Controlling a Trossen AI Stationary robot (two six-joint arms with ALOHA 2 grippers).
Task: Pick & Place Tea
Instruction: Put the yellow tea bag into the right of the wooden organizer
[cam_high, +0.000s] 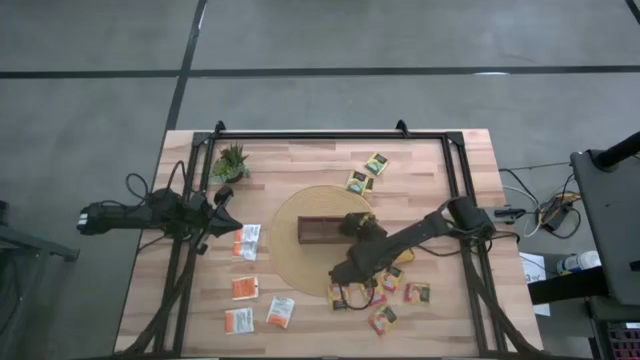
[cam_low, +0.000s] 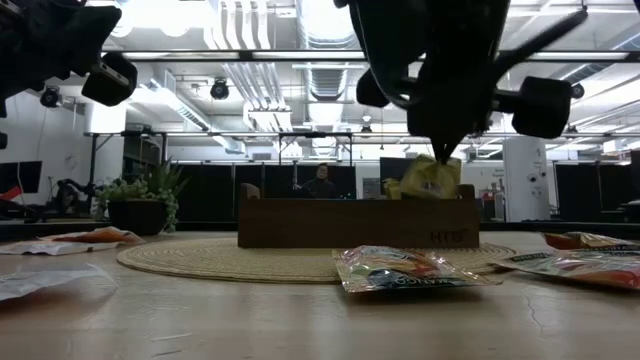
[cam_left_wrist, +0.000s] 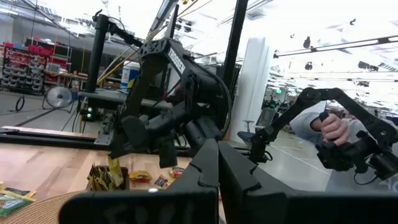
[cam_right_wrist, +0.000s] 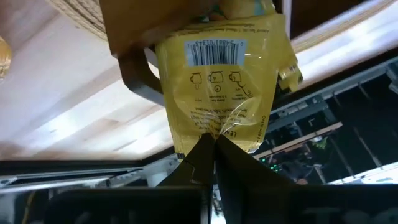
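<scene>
Pinching 1 yellow tea bag (cam_right_wrist: 216, 81) by its edge, the right gripper (cam_right_wrist: 211, 142) has its jaws clenched on it; the bag hangs just beyond them over the wooden tray (cam_low: 357, 222). Left gripper (cam_left_wrist: 214, 163) waits aside, jaws clenched, empty.

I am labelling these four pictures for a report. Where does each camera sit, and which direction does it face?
High view: overhead, looking down on the table; both arms show.
Low view: at tabletop height, facing the wooden tray; the right arm hangs above.
Left wrist view: past the shut left pincer toward the right arm.
Right wrist view: on the shut right pincer holding a yellow sachet.
Shared: low and right wrist views show that sachet.
</scene>
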